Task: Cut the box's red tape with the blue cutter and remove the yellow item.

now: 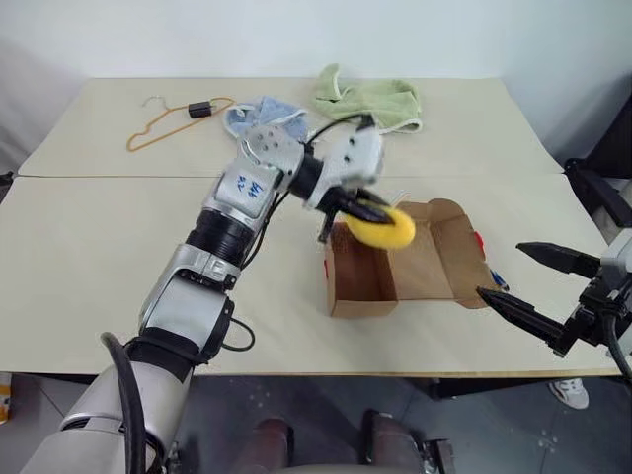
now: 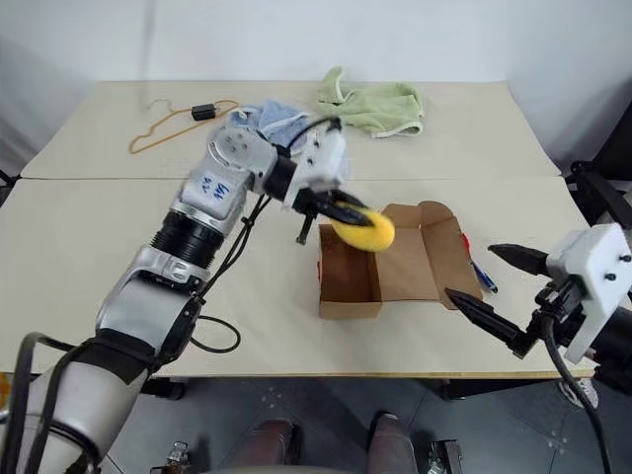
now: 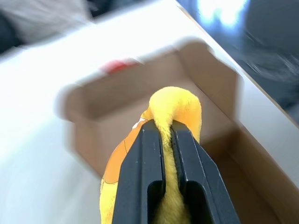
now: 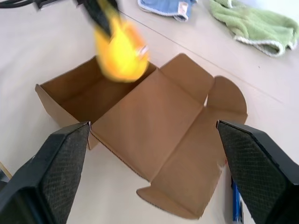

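The brown box [image 1: 363, 278] lies open in the middle of the table, its flap lid spread flat to the right. A scrap of red tape [image 1: 480, 241] clings to the lid's far edge. My left gripper [image 1: 360, 209] is shut on the yellow item [image 1: 383, 230] and holds it just above the box's open well. Seen along the left fingers, the yellow item [image 3: 180, 105] bulges out on both sides of the gripper. The blue cutter [image 1: 497, 279] rests on the table right of the lid. My right gripper [image 1: 501, 270] hovers open beside the lid, holding nothing.
At the back of the table lie an orange wire hanger [image 1: 168, 120] with a black clip, a blue cloth [image 1: 259, 116] and a green towel [image 1: 370, 99]. The table's front edge [image 1: 395, 373] runs just below the right gripper.
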Tool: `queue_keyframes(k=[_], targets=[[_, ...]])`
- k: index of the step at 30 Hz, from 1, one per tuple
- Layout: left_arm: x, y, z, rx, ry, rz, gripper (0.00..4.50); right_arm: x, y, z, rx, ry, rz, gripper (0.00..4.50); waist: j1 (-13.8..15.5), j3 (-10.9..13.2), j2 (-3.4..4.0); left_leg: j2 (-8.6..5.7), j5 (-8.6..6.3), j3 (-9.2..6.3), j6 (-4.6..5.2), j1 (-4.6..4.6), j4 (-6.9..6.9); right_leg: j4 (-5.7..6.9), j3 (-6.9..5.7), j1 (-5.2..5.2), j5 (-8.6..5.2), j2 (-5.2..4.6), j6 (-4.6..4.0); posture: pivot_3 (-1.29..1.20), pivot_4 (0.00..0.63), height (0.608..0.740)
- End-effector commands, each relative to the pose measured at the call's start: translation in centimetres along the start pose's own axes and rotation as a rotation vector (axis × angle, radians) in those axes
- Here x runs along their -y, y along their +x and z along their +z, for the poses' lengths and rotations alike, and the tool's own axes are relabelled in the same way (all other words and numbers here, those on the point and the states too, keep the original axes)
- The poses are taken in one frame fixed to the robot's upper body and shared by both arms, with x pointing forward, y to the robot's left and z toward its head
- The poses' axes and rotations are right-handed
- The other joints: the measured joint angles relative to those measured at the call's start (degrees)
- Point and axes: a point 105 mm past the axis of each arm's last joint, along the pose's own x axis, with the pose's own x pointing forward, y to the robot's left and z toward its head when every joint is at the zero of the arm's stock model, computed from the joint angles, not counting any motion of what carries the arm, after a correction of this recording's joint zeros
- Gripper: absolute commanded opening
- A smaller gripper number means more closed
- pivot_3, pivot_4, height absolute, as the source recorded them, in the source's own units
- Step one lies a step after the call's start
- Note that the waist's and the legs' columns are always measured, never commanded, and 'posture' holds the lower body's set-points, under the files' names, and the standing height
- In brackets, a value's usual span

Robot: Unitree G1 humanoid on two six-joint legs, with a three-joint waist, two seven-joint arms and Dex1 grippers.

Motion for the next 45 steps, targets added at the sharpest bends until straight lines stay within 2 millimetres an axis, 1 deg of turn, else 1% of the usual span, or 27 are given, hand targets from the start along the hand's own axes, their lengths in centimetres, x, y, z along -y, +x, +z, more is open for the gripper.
queue_keyframes(k=[1,3,4,6,7,10,11,13,16,18,19,21,24,26,29,31,33,35,36,37,38,40,42,44,45], targets=[[-3.6,-2.7,2.0,0.019,-0.033,0.262,0.03,0.6,0.5,1.6,0.077,-0.059,0.043,4.5,-0.03,0.01,-0.01,0.0,0.0,0.0,0.0,0.03,0.0,0.01,0.0,0.01,0.0,0.0,0.0,0.0,0.15,0.74],[-5.7,-4.9,0.1,-0.083,-0.089,0.451,0.03,0.7,0.9,2.2,0.126,-0.066,0.081,4.5,-0.21,0.02,-0.03,0.01,0.01,0.0,-0.02,0.05,0.0,0.03,0.0,0.0,0.0,0.01,0.0,0.0,0.15,0.74],[-6.7,-6.7,-1.8,-0.186,-0.11,0.566,0.03,0.7,1.2,2.3,0.139,-0.068,0.106,4.5,-0.33,0.02,-0.03,0.0,0.01,0.01,-0.03,0.05,-0.01,0.01,0.02,0.0,0.0,0.0,0.0,0.0,0.15,0.74],[-7.4,-10.2,-5.2,-0.355,-0.171,0.732,0.03,1.0,1.6,2.2,0.155,-0.067,0.146,4.5,-0.83,0.0,0.0,0.01,0.02,0.03,-0.04,0.13,-0.03,0.05,0.06,-0.01,0.0,0.02,0.0,0.0,0.15,0.74],[-7.3,-11.6,-6.6,-0.412,-0.2,0.78,0.03,1.2,1.8,2.0,0.152,-0.066,0.161,4.5,-0.93,0.01,-0.01,0.01,0.03,0.04,-0.06,0.16,-0.1,0.05,0.07,-0.02,0.0,0.03,0.0,0.0,0.15,0.74],[-5.6,-15.1,-10.3,-0.595,-0.267,0.861,0.03,2.2,2.6,1.5,0.14,-0.072,0.185,4.5,-1.01,0.01,-0.02,0.0,0.04,0.04,-0.07,0.11,-0.09,0.09,0.07,-0.08,0.0,0.02,0.0,0.0,0.15,0.74],[-4.7,-16.6,-11.7,-0.677,-0.311,0.892,0.03,2.5,3.0,1.7,0.149,-0.074,0.195,4.5,-0.99,0.02,-0.04,-0.01,0.04,0.06,-0.07,0.08,-0.07,0.08,0.08,-0.1,0.0,0.02,0.0,0.0,0.15,0.74],[-2.7,-18.2,-13.3,-0.768,-0.383,0.912,0.03,2.7,3.6,2.0,0.16,-0.075,0.218,4.5,-1.06,0.04,-0.06,-0.01,0.04,0.06,-0.08,0.03,-0.04,0.08,0.07,-0.13,0.0,0.02,0.0,0.0,0.15,0.74],[-0.8,-18.9,-13.7,-0.842,-0.391,0.909,0.03,2.9,4.4,1.6,0.153,-0.075,0.256,4.5,-0.53,0.11,-0.18,0.03,0.05,0.0,-0.11,-0.05,-0.05,0.09,0.04,-0.22,0.0,0.03,-0.01,0.0,0.15,0.74],[0.1,-18.8,-13.4,-0.829,-0.423,0.9,0.55,3.0,4.9,1.5,0.149,-0.076,0.272,4.5,-0.07,0.12,-0.2,0.01,0.05,-0.01,-0.12,-0.08,-0.02,0.08,0.04,-0.2,0.0,0.02,0.0,0.0,0.15,0.74],[0.6,-18.7,-13.1,-0.813,-0.445,0.893,0.7,3.1,5.1,1.5,0.151,-0.077,0.278,4.5,0.07,0.12,-0.2,0.0,0.05,0.0,-0.12,-0.08,0.0,0.06,0.04,-0.19,0.0,0.01,0.0,0.0,0.15,0.74],[1.1,-18.9,-12.1,-0.782,-0.45,0.894,1.32,3.3,5.5,1.6,0.156,-0.08,0.292,4.5,-0.12,0.12,-0.2,0.0,0.04,0.0,-0.13,-0.08,0.0,0.07,0.04,-0.19,0.0,0.0,0.0,0.0,0.15,0.74],[1.3,-19.6,-10.0,-0.712,-0.418,0.888,2.28,3.5,5.8,1.7,0.159,-0.084,0.308,4.5,-0.25,0.12,-0.2,0.04,0.06,-0.01,-0.18,-0.07,0.0,0.1,0.04,-0.21,-0.01,0.03,-0.01,0.0,0.15,0.74],[1.3,-20.2,-8.9,-0.666,-0.416,0.89,2.85,3.7,5.9,1.6,0.158,-0.088,0.313,4.5,-0.29,0.12,-0.2,0.04,0.06,0.0,-0.19,-0.06,0.0,0.1,0.04,-0.22,-0.01,0.03,-0.02,0.0,0.15,0.74],[1.4,-20.9,-8.2,-0.634,-0.378,0.893,3.82,3.9,6.1,1.6,0.158,-0.091,0.316,4.5,-0.34,0.12,-0.19,0.04,0.05,0.02,-0.2,-0.03,-0.02,0.1,0.05,-0.21,-0.01,0.03,-0.02,0.0,0.15,0.74],[1.9,-21.2,-7.7,-0.588,-0.363,0.865,4.48,4.0,6.0,1.5,0.156,-0.091,0.312,4.5,-0.37,0.12,-0.19,0.04,0.05,0.02,-0.2,-0.02,-0.02,0.12,0.06,-0.21,-0.01,0.03,-0.02,0.0,0.15,0.74],[2.5,-20.3,-6.6,-0.547,-0.22,0.789,4.48,4.0,5.9,1.3,0.153,-0.092,0.312,4.5,-0.47,0.13,-0.18,0.05,0.05,0.03,-0.2,-0.01,-0.02,0.12,0.06,-0.21,-0.01,0.03,-0.02,0.0,0.15,0.74],[3.5,-19.0,-6.2,-0.457,-0.166,0.722,4.48,4.2,5.6,0.8,0.133,-0.089,0.307,4.5,-0.38,0.13,-0.18,0.06,0.05,0.03,-0.21,-0.01,-0.02,0.12,0.07,-0.21,-0.01,0.02,-0.03,0.0,0.15,0.74],[3.8,-18.6,-6.1,-0.423,-0.158,0.707,4.48,4.2,5.5,0.6,0.123,-0.088,0.305,4.5,-0.28,0.13,-0.18,0.06,0.05,0.03,-0.21,-0.03,-0.02,0.1,0.07,-0.21,-0.01,0.02,-0.04,0.0,0.15,0.74],[4.6,-17.5,-5.4,-0.226,-0.206,0.651,4.48,4.4,5.1,-0.2,0.096,-0.079,0.301,4.5,-0.06,0.13,-0.18,0.06,0.05,0.02,-0.21,-0.01,-0.02,0.1,0.07,-0.19,-0.01,0.01,-0.04,0.0,0.15,0.74],[5.3,-17.1,-4.8,-0.087,-0.23,0.616,4.48,4.6,4.7,-0.7,0.078,-0.072,0.298,4.5,0.11,0.11,-0.14,0.05,0.05,0.0,-0.21,-0.04,0.01,0.09,0.05,-0.18,0.0,0.01,-0.04,0.0,0.15,0.74],[7.3,-16.5,-6.0,-0.045,-0.281,0.557,4.48,4.8,3.7,-2.7,0.0,-0.07,0.294,4.5,0.1,0.11,-0.15,0.04,0.04,-0.02,-0.2,-0.04,0.04,0.09,0.01,-0.13,0.0,-0.02,-0.05,0.0,0.15,0.74],[8.9,-16.2,-7.5,-0.096,-0.311,0.509,4.48,5.1,2.7,-4.2,-0.05,-0.061,0.283,4.5,-0.21,0.11,-0.15,0.03,0.03,0.04,-0.18,0.0,0.0,0.07,0.03,-0.13,0.0,-0.02,-0.05,0.0,0.15,0.74],[10.3,-16.2,-8.7,-0.104,-0.328,0.48,4.48,5.6,1.5,-5.7,-0.097,-0.053,0.259,4.5,-0.48,0.11,-0.14,0.05,0.03,0.08,-0.18,0.02,0.0,0.08,0.05,-0.14,0.0,0.0,-0.06,0.0,0.15,0.74],[11.5,-16.4,-9.6,-0.12,-0.363,0.45,4.48,6.3,0.7,-6.5,-0.107,-0.031,0.219,4.5,-0.49,0.11,-0.14,0.06,0.03,0.13,-0.18,0.11,-0.02,0.12,0.08,-0.12,0.0,0.0,-0.07,0.0,0.15,0.74]])
